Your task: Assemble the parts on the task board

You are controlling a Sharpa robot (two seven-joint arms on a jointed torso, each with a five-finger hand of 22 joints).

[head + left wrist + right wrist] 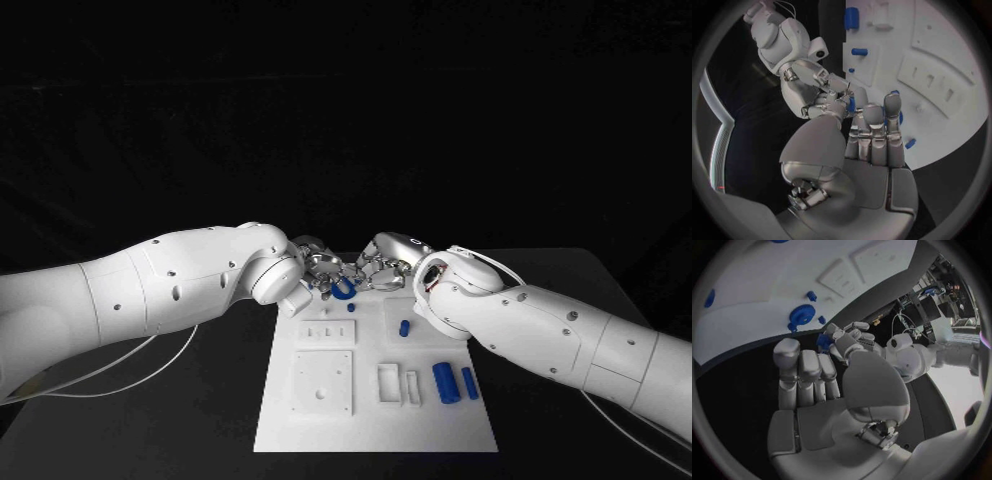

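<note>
Both hands meet over the far edge of the white task board (375,420). My left hand (323,268) and my right hand (384,270) have their fingertips together on a small blue part (851,104), also seen from the right wrist as the blue part (823,342). The left hand (846,337) pinches it; whether the right hand (820,90) grips it or only touches it is unclear. Just beneath them a round blue toothed part (802,315) lies at the board's far edge (346,291). My own left fingers (873,130) are bent and close together.
More blue parts lie on the board: a short peg (405,326) mid-board and two cylinders (446,382) (470,382) near the right edge. White raised blocks with slots (326,326) and a square plate (322,382) take up the board's left half. Black table lies all round.
</note>
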